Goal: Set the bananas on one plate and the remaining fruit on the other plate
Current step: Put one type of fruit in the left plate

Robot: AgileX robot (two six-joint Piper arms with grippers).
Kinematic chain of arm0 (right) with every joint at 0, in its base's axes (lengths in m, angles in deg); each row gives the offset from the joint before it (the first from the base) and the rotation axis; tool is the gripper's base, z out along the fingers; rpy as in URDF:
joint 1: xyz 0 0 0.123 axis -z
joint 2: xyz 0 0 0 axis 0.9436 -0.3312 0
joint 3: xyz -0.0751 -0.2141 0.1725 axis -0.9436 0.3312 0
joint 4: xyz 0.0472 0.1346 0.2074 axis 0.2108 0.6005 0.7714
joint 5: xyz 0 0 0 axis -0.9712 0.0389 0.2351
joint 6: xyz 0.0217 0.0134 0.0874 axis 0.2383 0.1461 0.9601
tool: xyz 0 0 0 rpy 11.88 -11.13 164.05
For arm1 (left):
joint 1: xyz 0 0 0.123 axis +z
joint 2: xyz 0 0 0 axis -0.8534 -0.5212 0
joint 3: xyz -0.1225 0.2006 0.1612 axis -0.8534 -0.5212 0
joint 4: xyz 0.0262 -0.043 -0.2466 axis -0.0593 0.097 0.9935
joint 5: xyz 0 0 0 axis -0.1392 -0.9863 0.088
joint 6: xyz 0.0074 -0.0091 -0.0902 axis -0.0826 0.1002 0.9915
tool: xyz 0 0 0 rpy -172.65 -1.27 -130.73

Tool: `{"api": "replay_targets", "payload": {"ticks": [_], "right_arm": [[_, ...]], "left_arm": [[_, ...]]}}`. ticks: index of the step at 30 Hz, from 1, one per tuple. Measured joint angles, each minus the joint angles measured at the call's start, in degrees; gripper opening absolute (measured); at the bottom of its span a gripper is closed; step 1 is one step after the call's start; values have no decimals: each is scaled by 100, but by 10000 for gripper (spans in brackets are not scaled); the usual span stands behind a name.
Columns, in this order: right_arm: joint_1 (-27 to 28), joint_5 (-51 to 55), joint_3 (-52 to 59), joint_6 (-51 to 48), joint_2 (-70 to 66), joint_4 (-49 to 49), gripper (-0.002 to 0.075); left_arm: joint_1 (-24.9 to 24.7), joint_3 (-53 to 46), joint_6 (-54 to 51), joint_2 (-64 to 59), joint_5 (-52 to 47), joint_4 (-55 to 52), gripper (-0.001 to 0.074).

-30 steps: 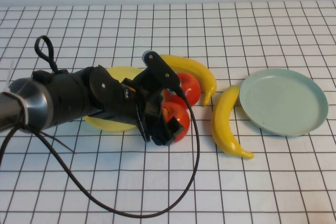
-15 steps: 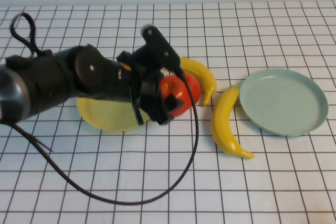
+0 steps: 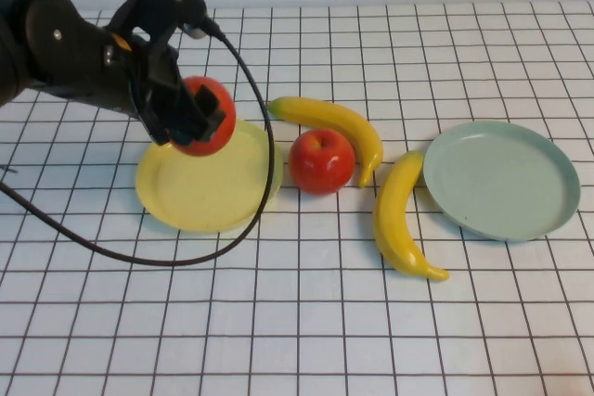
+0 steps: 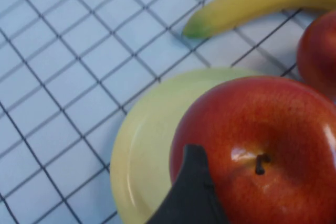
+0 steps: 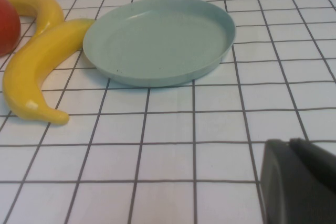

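My left gripper [image 3: 197,122] is shut on a red apple [image 3: 208,115] and holds it in the air above the far part of the pale yellow plate [image 3: 209,201]. In the left wrist view the apple [image 4: 262,145] fills the lower right of the frame over the plate [image 4: 147,135]. The second apple [image 3: 322,160] sits on the table right of that plate. One banana [image 3: 339,121] lies behind it, the other [image 3: 401,220] beside the empty mint plate [image 3: 501,178]. My right gripper [image 5: 291,145] is outside the high view, shut and empty, low over the table near the mint plate [image 5: 157,40].
The left arm's black cable [image 3: 186,257] loops across the table in front of the yellow plate. The white gridded tabletop [image 3: 297,322] stretches toward the near edge.
My left gripper has lifted the apple from beside the second apple and carried it up and to the left, over the yellow plate. The bananas and the second apple have not moved.
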Motion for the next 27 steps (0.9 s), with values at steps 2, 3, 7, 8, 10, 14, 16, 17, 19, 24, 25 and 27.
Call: {"api": "replay_targets", "payload": {"ticks": [2,3,7,8,10,14,16,17,19,24,25,27], "right_arm": [[0,0,0,0,0,0,-16],[0,0,0,0,0,0,-16],[0,0,0,0,0,0,-16],[0,0,0,0,0,0,-16],[0,0,0,0,0,0,-16],[0,0,0,0,0,0,-16],[0,0,0,0,0,0,-16],[0,0,0,0,0,0,-16],[0,0,0,0,0,0,-16],[0,0,0,0,0,0,-16],[0,0,0,0,0,0,-16],[0,0,0,0,0,0,-16]], "left_arm": [[171,0,41,-258,-52,-40,521],[232,0,54,-413,-63,-64,521],[333,0,87,-942,-63,-248,521],[342,0,87,-1060,-63,-317,521],[356,27,87,-1176,27,-352,517],[356,60,107,-1244,181,-380,537],[356,60,107,-1255,234,-380,575],[356,60,107,-1266,235,-380,600],[356,60,107,-1288,210,-419,632],[356,284,107,-1288,-133,-640,650],[356,347,107,-1288,-237,-671,651],[356,550,107,-1223,-450,-695,652]]}}
